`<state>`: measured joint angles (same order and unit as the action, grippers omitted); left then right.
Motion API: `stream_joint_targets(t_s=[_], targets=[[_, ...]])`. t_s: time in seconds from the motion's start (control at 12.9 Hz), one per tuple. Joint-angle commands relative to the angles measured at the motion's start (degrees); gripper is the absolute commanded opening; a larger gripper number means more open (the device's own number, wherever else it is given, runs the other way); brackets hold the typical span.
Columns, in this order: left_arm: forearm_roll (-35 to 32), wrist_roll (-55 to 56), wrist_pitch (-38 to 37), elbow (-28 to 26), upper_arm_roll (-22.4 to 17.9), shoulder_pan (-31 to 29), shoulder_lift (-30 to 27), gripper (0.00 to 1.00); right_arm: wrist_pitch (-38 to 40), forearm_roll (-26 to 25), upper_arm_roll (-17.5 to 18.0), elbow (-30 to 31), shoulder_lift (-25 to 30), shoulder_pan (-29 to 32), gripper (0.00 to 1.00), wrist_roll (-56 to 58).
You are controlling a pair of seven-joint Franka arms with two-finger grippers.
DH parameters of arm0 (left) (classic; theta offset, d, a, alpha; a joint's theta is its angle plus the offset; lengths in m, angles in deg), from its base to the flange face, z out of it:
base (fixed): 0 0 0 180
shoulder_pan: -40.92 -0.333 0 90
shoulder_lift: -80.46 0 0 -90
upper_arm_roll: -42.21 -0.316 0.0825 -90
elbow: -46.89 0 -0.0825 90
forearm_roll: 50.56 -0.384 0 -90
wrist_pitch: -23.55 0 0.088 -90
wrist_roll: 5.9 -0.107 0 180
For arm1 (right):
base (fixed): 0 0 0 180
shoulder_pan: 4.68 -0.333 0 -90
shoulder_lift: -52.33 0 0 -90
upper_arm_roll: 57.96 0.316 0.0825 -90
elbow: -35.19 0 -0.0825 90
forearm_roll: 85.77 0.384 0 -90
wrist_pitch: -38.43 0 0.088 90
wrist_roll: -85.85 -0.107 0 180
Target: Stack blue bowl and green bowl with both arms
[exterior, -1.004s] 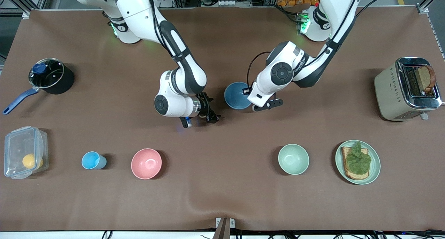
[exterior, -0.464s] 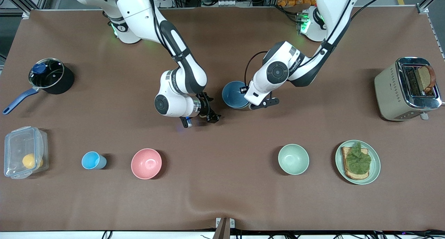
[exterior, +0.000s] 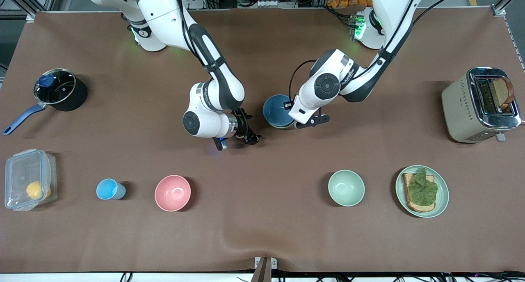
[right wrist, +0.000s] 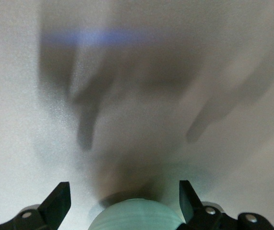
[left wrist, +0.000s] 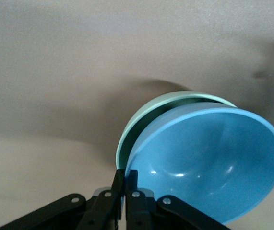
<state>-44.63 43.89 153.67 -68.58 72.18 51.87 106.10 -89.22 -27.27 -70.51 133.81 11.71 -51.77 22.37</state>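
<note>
Front view: the blue bowl [exterior: 275, 109], gripped at its rim by the left gripper [exterior: 297, 124], has been shifted slightly toward the right arm's end, so placing seems near. The right gripper [exterior: 249, 139] is kept waiting over the desk [exterior: 262, 232].

Left wrist view: the closed fingers [left wrist: 127, 191] are seen on the tilted, glossy blue bowl, partly inside the green bowl [left wrist: 141, 120].

Right wrist view: the fingers are spread open, with perhaps a green bowl between them.

Blue bowl [left wrist: 208, 153] — smooth, faintly glossy plastic.
</note>
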Motion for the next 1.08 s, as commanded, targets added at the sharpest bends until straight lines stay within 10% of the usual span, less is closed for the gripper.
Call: stream_joint_targets(t_s=[0.0, 0.08, 0.31, 0.7, 1.0], targets=[[1.1, 0.8, 0.8, -0.4, 0.2, -0.6, -0.3, 0.32, -0.2, 0.3, 0.1, 1.6, 1.7, -0.2, 1.0, 0.3], [1.1, 0.8, 0.8, 0.0, 0.2, -0.7, 0.0, 0.64, -0.2, 0.2, 0.1, 1.6, 1.7, -0.2, 1.0, 0.2], [1.1, 0.8, 0.7, 1.3, 0.2, -0.7, -0.2, 1.0, -0.1, 0.2, 0.1, 1.6, 1.7, -0.2, 1.0, 0.3], [0.1, 0.0, -6.6, 5.9, -0.1, -5.5, -10.0, 1.0, 0.3, 0.2, -0.3, 1.6, 2.5, 0.2, 1.0, 0.4], [-6.8, -8.6, -27.8, 21.6, -0.2, -12.0, -12.2, 1.0, 9.8, -4.0, -6.8, 1.2, 6.3, 0.4, 1.0, 0.5]])
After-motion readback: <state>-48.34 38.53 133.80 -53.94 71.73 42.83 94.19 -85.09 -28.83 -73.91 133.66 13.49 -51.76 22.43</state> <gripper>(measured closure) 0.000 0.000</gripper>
